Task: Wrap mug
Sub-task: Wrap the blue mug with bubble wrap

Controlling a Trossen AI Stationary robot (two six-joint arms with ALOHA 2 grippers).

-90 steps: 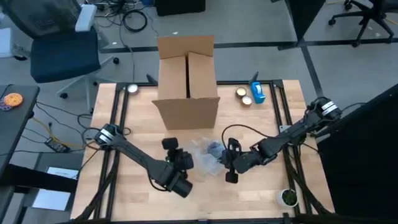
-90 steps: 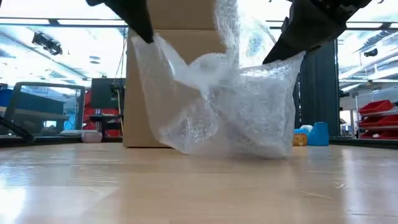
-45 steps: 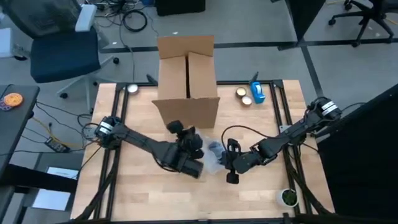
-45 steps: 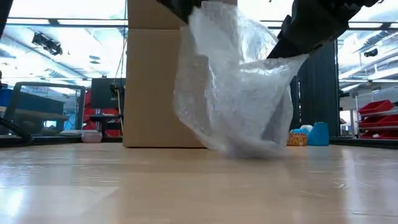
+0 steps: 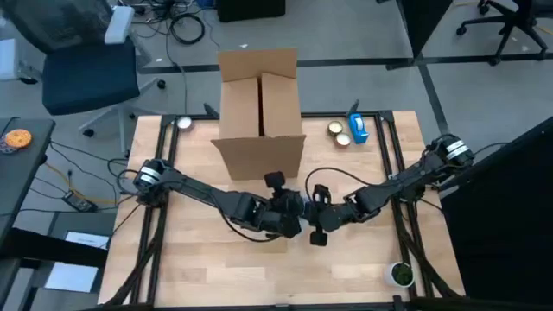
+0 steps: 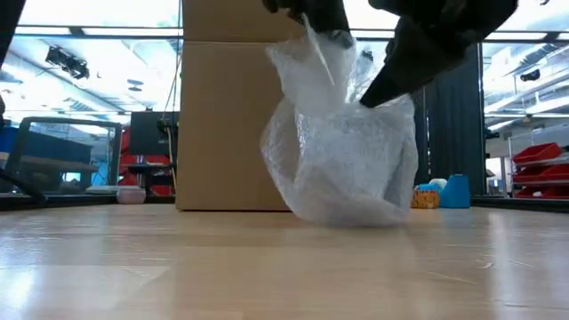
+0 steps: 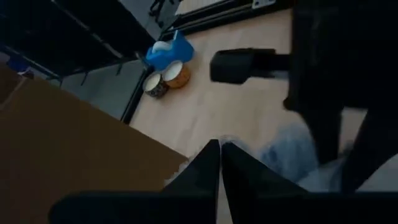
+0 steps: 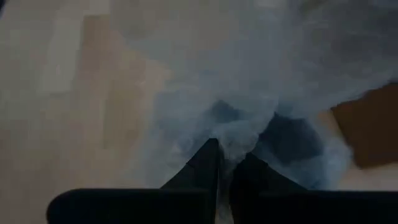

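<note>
Step in hand, by judgement: gathering wrap up over mug, closing bundle at top. Best done by keeping both pinches high and close together, drawing slack inward without lifting bundle off worktop; pulling sideways risks tipping mug or baring it again.

Wrap: bubble sheet, bunched into upright pouch, standing on worktop centre, just in front of box. Base touching wood; neck drawn up to a point in low view.

Mug: not seen directly. Dark blue patch through plastic in right wrist view, likely the mug; sits inside pouch, low, below both hands.

Left hand: at pouch top, left side. Fingers nearly closed in wrist view, pale strip of wrap between tips; pinching wrap edge. Left arm reaching in from left edge.

Right hand: at pouch top, right side, just beside left hand, near touching. Fingers narrow, wrap gathered between tips; holding wrap. Right arm coming from right edge.

Pouch hangs from both pinches, mug beneath and between them.

Elsewhere: blue tape holder and two small tins at far right of worktop, well apart from the work. Small plant pot at near right corner.
</note>
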